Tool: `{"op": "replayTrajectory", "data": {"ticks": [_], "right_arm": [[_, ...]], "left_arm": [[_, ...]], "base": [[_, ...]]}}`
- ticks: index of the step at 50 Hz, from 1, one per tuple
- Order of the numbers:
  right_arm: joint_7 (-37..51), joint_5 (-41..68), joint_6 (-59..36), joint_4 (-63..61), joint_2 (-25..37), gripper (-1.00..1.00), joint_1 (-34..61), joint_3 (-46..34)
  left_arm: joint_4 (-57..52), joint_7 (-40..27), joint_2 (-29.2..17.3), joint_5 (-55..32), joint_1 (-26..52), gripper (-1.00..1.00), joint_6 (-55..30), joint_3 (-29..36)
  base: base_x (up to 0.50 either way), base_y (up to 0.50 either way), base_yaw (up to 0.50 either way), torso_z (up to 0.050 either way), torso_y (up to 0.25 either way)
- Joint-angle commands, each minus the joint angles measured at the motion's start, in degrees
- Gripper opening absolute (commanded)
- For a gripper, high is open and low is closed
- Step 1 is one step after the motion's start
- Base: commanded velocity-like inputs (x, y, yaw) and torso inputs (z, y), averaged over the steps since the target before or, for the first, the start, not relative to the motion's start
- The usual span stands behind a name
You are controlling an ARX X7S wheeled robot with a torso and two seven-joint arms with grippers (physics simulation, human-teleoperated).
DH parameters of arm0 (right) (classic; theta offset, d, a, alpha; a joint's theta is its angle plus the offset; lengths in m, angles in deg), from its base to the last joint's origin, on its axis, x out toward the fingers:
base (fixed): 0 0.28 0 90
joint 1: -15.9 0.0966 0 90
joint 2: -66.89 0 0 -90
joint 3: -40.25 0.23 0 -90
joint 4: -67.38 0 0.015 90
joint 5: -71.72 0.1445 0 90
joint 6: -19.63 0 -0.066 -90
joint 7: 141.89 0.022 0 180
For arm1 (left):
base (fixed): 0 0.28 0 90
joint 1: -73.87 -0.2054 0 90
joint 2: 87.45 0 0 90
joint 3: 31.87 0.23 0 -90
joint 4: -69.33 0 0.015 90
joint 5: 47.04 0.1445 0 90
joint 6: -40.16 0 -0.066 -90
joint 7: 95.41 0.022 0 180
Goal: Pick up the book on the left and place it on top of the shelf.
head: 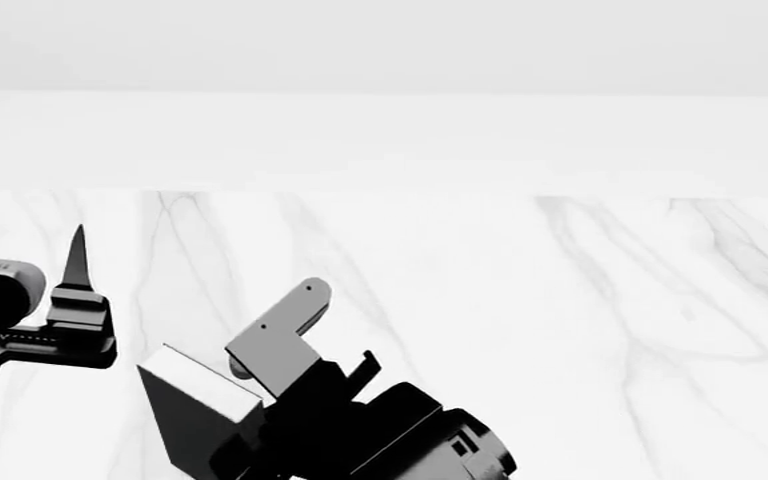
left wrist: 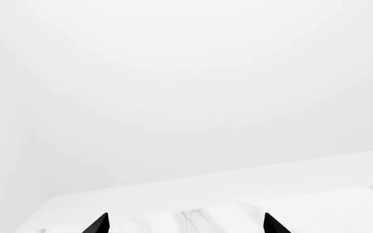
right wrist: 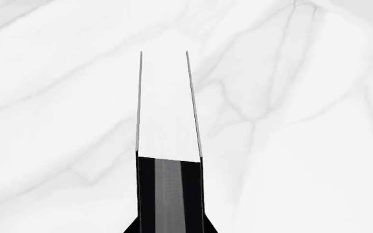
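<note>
Fingers first: in the right wrist view our right gripper [right wrist: 167, 104] is clamped edge-on across the book [right wrist: 168, 126], its white page block running up the centre of the frame between two thin dark covers, with the dark spine end at the lower centre. In the head view the same book [head: 195, 405] sits at the lower left-centre, tilted, a pale face on top and a dark side below, and it appears lifted clear of the marble table [head: 558, 300], though we cannot confirm the gap. Our left gripper [left wrist: 185, 224] shows only two black tips at the bottom edge of its wrist view, spread well apart with nothing between them; in the head view one pointed finger [head: 77, 258] stands upright at the far left. We judge the pick-up done and the placing still ahead: the shelf shows behind the table in the head view, and reaching it and setting the book on top remain. No brand, label or writing is readable anywhere.
</note>
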Motion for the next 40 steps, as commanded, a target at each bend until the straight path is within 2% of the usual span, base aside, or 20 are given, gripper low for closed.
{"op": "replayTrajectory", "data": {"ticks": [1,6,12,14,18,27,29,30,36,40], "right_arm": [[2.3,0.9,-2.5,-5.4,1.0,-1.00,1.4,2.8],[6.9,3.2,-8.2,-15.3,4.6,-1.00,2.7,5.5],[14.8,0.2,-11.8,-21.8,7.1,-1.00,4.2,5.2],[25.2,-12.6,-9.8,-25.0,9.4,-1.00,4.8,-2.6],[34.9,-25.0,-10.5,-26.6,11.5,-1.00,6.8,-10.1],[40.4,-33.9,-21.6,-28.9,13.1,-1.00,11.3,-15.1],[40.9,-35.3,-21.6,-28.8,13.5,-1.00,12.0,-16.4],[42.7,-39.2,-23.8,-26.6,13.6,-1.00,14.0,-19.8],[45.0,-43.8,-27.8,-19.0,12.1,-1.00,16.9,-23.7],[45.0,-44.0,-27.3,-14.0,11.3,-1.00,18.3,-24.1]], "left_arm": [[-0.6,1.2,0.7,-0.1,-0.1,1.00,-0.3,-1.8],[-1.3,1.0,0.6,-0.3,-0.1,1.00,-0.9,-2.0],[-1.7,0.9,0.5,-0.5,-0.1,1.00,-1.1,-2.1],[-1.3,0.9,0.5,-0.6,-0.1,1.00,-0.7,-2.1],[-0.7,1.0,0.6,-0.6,-0.2,1.00,0.0,-2.0],[-0.6,0.8,0.4,-0.8,-0.6,1.00,0.4,-2.3],[-0.7,0.8,0.4,-0.8,-0.6,1.00,0.3,-2.2],[-0.8,0.7,0.4,-0.8,-0.5,1.00,0.1,-2.2],[-0.9,0.6,0.4,-0.9,-0.4,1.00,0.1,-2.0],[-1.1,0.6,0.3,-1.0,-0.3,1.00,-0.1,-2.0]], "base": [[0.00,0.00,0.00,0.000,0.000],[0.00,0.00,0.00,0.000,0.002],[0.00,0.00,0.00,0.000,0.002],[0.00,0.00,0.00,0.000,0.000],[0.00,0.00,0.00,0.000,0.000],[0.00,0.00,0.00,0.000,0.002],[0.00,0.00,0.00,0.000,0.000],[0.00,0.00,0.00,0.000,0.000],[0.00,0.00,0.00,0.000,0.002],[0.00,0.00,0.00,0.000,0.003]]}}
